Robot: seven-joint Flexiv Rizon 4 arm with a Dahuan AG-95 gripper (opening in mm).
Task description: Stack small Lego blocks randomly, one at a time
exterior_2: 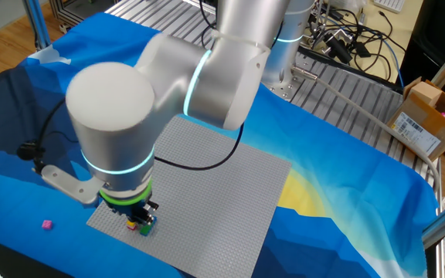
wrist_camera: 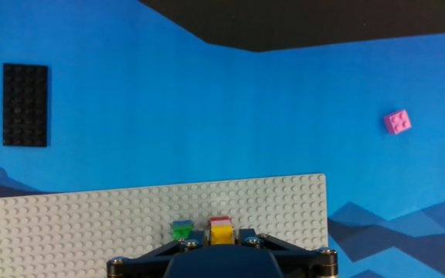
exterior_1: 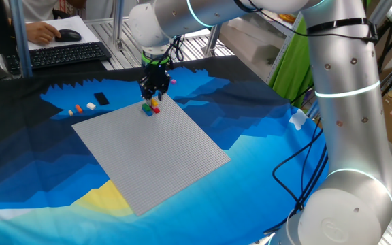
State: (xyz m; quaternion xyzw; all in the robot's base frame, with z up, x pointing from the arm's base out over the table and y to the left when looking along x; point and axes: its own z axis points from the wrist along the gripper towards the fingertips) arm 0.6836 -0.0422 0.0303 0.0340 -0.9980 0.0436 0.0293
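My gripper (wrist_camera: 221,241) is down at the far edge of the grey baseplate (wrist_camera: 68,224), its jaws open on either side of a yellow block (wrist_camera: 221,232) with a red block (wrist_camera: 221,222) showing at its far edge. A green block on a blue one (wrist_camera: 181,229) stands just left of it on the plate. In one fixed view the gripper (exterior_1: 154,95) hangs over this cluster (exterior_1: 150,107) at the plate's far corner. In the other fixed view the gripper (exterior_2: 140,219) hides most of the blocks (exterior_2: 143,226). A pink block (wrist_camera: 397,121) lies loose on the blue cloth.
A black flat plate (wrist_camera: 25,104) lies on the cloth to the left. Yellow (exterior_1: 72,112), orange (exterior_1: 79,107) and white (exterior_1: 91,105) blocks lie in a row beside it. A keyboard (exterior_1: 67,54) and a person's hand sit beyond the cloth.
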